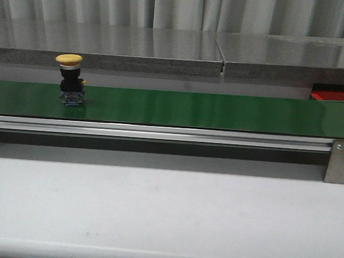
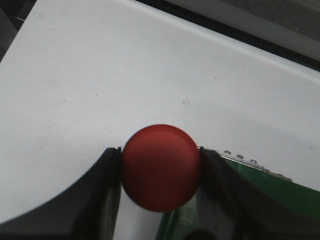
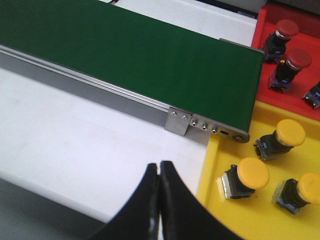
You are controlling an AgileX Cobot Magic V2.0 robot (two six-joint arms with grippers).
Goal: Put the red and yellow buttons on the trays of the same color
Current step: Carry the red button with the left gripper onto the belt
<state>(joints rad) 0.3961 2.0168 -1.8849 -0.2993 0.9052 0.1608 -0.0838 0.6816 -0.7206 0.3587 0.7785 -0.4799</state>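
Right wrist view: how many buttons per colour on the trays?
Red buttons: 2, on the red tray
Yellow buttons: 3, on the yellow tray
Button cut off at edge, cap hidden: 1
Total: 6

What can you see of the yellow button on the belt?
The yellow button stands upright on the green belt, toward its left end in the front view. It has a glossy yellow mushroom cap, a silvery collar beneath it, a black body and a bluish base resting on the belt. Nothing else touches it; no claw is near it in the front view. The wrist views do not show it.
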